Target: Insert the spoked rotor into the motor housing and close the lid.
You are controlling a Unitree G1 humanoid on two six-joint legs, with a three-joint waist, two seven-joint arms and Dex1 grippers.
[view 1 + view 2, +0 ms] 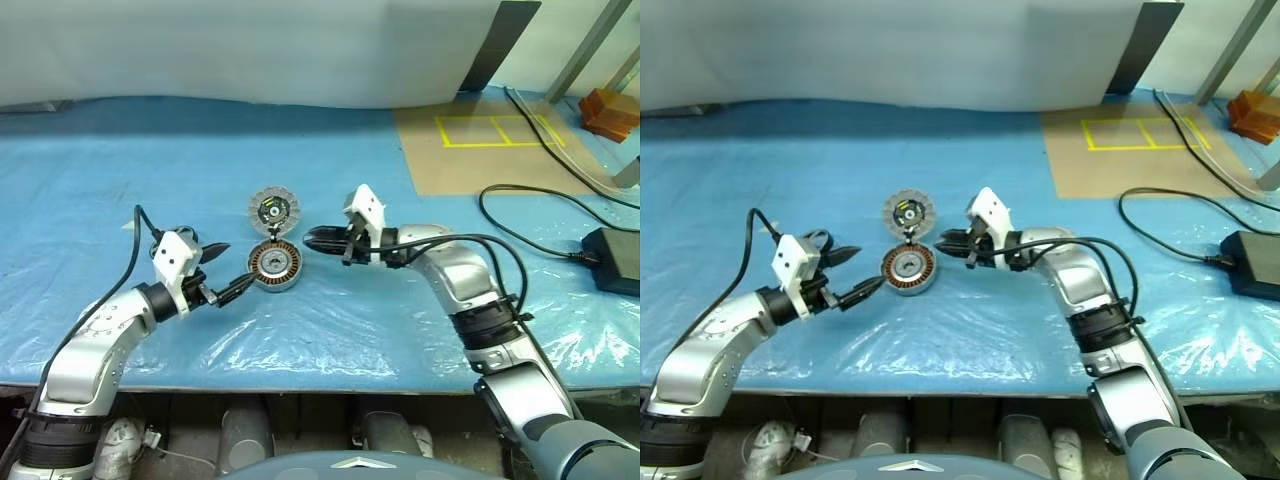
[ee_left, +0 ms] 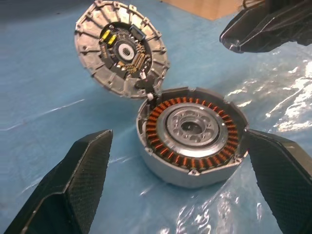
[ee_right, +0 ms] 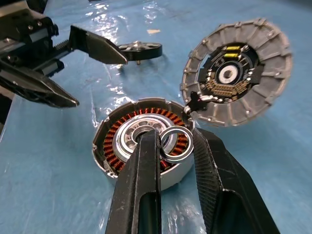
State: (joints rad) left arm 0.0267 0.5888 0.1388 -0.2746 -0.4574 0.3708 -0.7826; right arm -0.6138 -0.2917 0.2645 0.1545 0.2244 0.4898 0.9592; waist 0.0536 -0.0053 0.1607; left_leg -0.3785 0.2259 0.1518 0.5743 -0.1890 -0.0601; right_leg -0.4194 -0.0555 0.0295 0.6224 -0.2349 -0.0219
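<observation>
— What's the housing [image 2: 195,176] like?

— A shallow round cup of pale silver metal with a smooth wall. It sits on the table [image 1: 120,180], which is covered with crinkled, glossy blue plastic sheet.

— And what's in it?

— The stator [image 2: 195,129] lies flat inside it. It has a ring of copper-coloured radial windings around a bright silver hub with a centre hole.

— The lid [image 2: 122,48]?

— Open. It's a grey round disc with a ribbed rim, standing tilted at the housing's far edge and touching it there. Its inner face shows a dark centre with yellow marks and a pale toothed hole.

— The left gripper [image 1: 236,264]?

— Its black textured fingers are spread wide, both to the left of the housing. They stand just beside it and hold nothing.

— The right gripper [image 1: 312,238]?

— Its fingers are pinching a small, thin, shiny metal ring [image 3: 176,158]. In the right wrist view the ring shows in front of the stator's hub, but it's held in the air to the right of the housing.

— Anything else on the sheet?

— A flat dark round part [image 3: 141,48] with a short pin, lying near the left gripper, apart from the housing.
</observation>
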